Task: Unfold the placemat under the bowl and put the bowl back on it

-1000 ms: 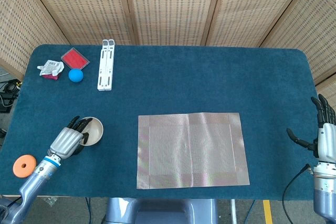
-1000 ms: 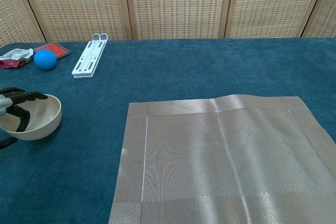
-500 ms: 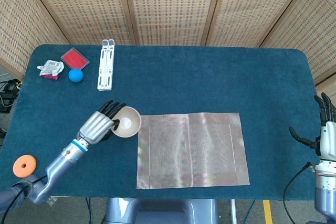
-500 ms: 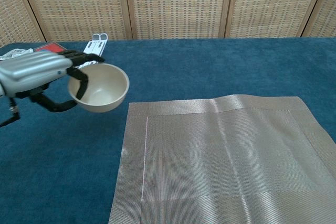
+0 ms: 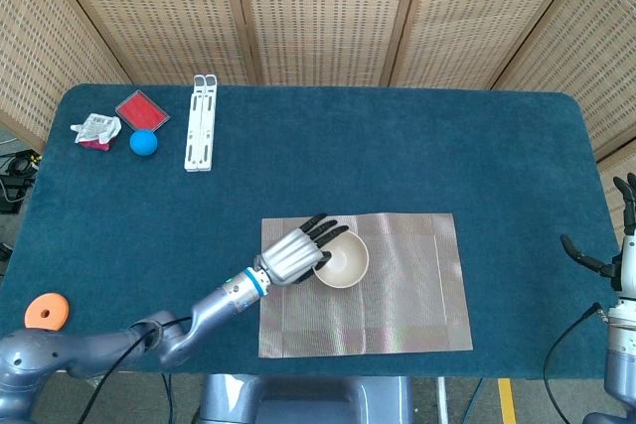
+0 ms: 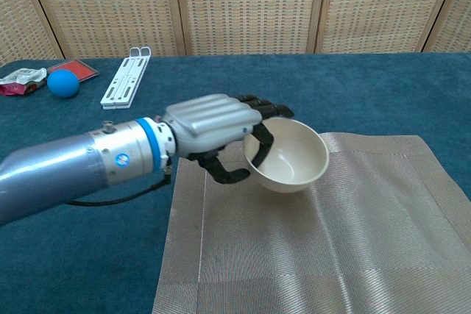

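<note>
1. One cream round bowl [image 5: 342,259], one woven beige placemat [image 5: 417,285] lying spread flat on the blue felt table [image 5: 397,146], and both hands in view.
2. Left hand [image 5: 293,253] grips the bowl by its near rim, dark fingers [image 6: 266,107] hooked over the edge, thumb underneath; the bowl sits over the mat's left-centre, and whether it touches the mat I cannot tell.
3. Bowl is empty inside.
4. Right hand [image 5: 622,257] hangs off the table's right edge, fingers spread, holding nothing.
5. Far-left corner cluster: one blue ball [image 5: 144,143], one red square pad [image 5: 142,109], one crumpled white wrapper [image 5: 96,129], one white folding stand [image 5: 202,123].
6. One orange ring [image 5: 43,312] near the front-left edge.
7. Open blue felt lies behind and right of the mat.
</note>
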